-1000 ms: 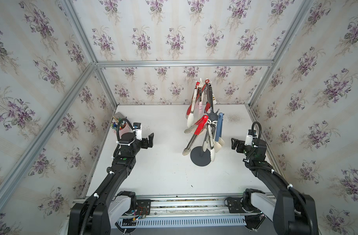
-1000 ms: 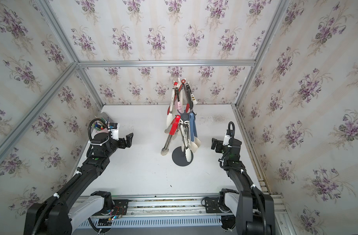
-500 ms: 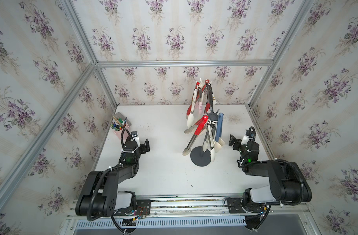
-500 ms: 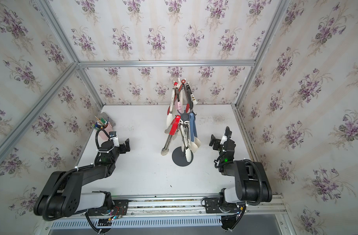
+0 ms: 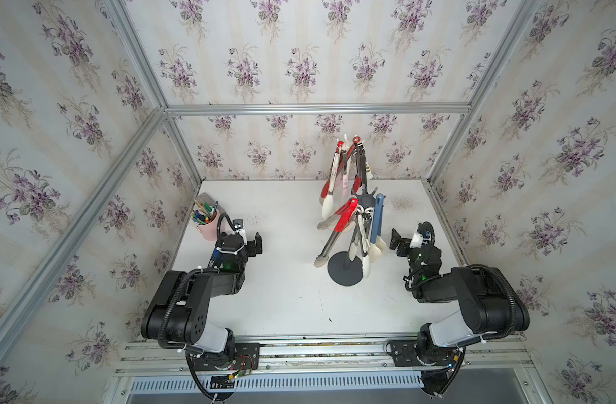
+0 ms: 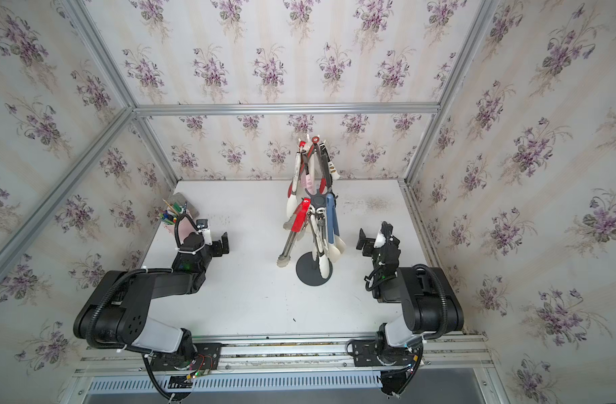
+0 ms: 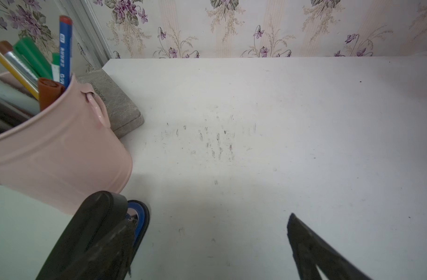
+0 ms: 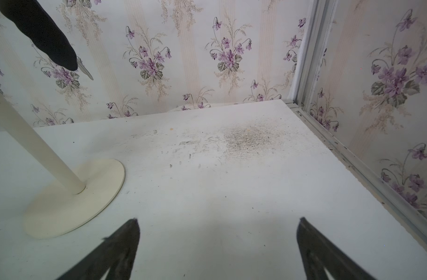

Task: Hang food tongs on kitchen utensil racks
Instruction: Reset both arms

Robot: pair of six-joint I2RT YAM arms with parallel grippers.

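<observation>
The food tongs (image 5: 345, 216) hang from the hooks of two racks. They are long, shiny metal arms in a V shape, with red, blue, black, pink and cream-white grips, and their tips point down.

The left gripper (image 5: 257, 245) has its jaws spread wide with nothing between them. In the left wrist view they look flat, dark and pointed. The right gripper (image 5: 394, 241) has its jaws spread wide too and holds nothing. Both are low by the bench (image 5: 282, 304), which is white, flat and a bit scuffed.

The right gripper is near the dark grey rack (image 5: 336, 276), on its right side. The left gripper is well apart from that rack, on its left side. The dark grey rack is a thin pole on a round flat base. Just behind it stands the cream-white rack (image 8: 69, 203), a smooth pole on a round flat base.

Far to the left of the dark grey rack, past the left gripper, is a smooth pink cup (image 7: 62, 157) with a little loop handle, full of pens (image 7: 65, 48). A rough grey flat block (image 7: 115, 109) lies just beside the cup.
</observation>
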